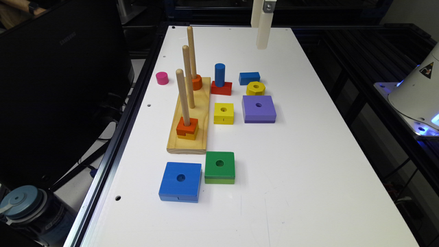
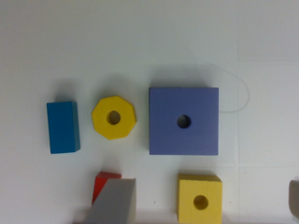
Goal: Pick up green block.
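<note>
White table (image 1: pixel 308 154) with dark metal framing around it; a dark monitor (image 1: pixel 58 85) at the exterior view's left, a capped bottle (image 1: pixel 24 206) at the near left corner.

Green block (image 1: pixel 220 167) — flat on the table toward the near end, dark top over a lighter layer, round hole in the centre. Just beside it on the exterior view's left, a larger blue square (image 1: pixel 180 181), corners nearly touching.

Wooden base (image 1: pixel 192 120) with three upright pegs; an orange piece (image 1: pixel 187 127) on the nearest peg, another orange piece (image 1: pixel 196 82) on the farthest.

Further pieces beyond the green block: small yellow square (image 1: pixel 224 113), purple square (image 1: pixel 259 108), yellow octagon (image 1: pixel 255 88), small blue block (image 1: pixel 249 78), blue cylinder (image 1: pixel 220 74) standing on a red block (image 1: pixel 221 88). Pink cylinder (image 1: pixel 162 78) apart, near the table's edge at the exterior view's left.

Hand (image 1: pixel 262 24) — a pale part hanging high over the far end of the table, well apart from the green block, holding nothing. In the wrist view grey finger edges show near the picture's border; how wide they stand cannot be told.
</note>
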